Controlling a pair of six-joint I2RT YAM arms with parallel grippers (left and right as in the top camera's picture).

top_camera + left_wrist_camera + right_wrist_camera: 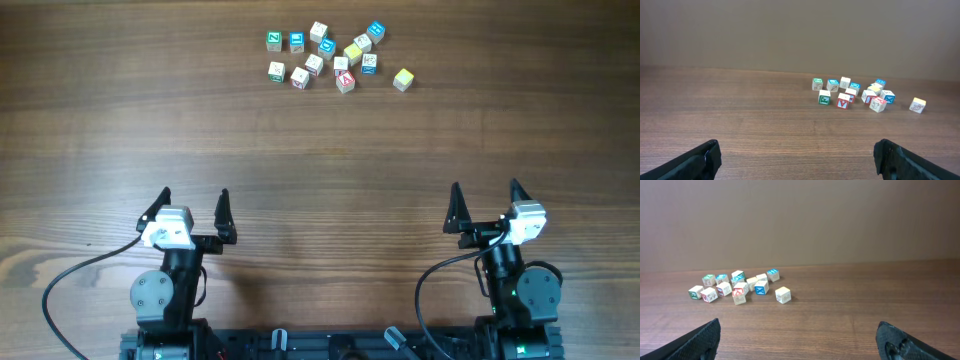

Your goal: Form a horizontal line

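Several tiny wooden letter cubes (314, 65) lie in a loose scatter at the far middle of the table; a horizontal line is in view. A yellow-topped cube (403, 79) sits apart at the scatter's right, and a cube with a red "A" (345, 82) lies at its near edge. The same scatter (844, 82) (761, 287) shows far ahead in both wrist views. My left gripper (194, 195) (797, 150) and right gripper (485, 186) (797, 330) stand open and empty near the front edge, well short of the cubes.
The wooden table (320, 150) stretches bare between the grippers and the cubes. Black cables (80, 275) trail from both arm bases at the near edge. A plain wall (790, 30) rises behind the table.
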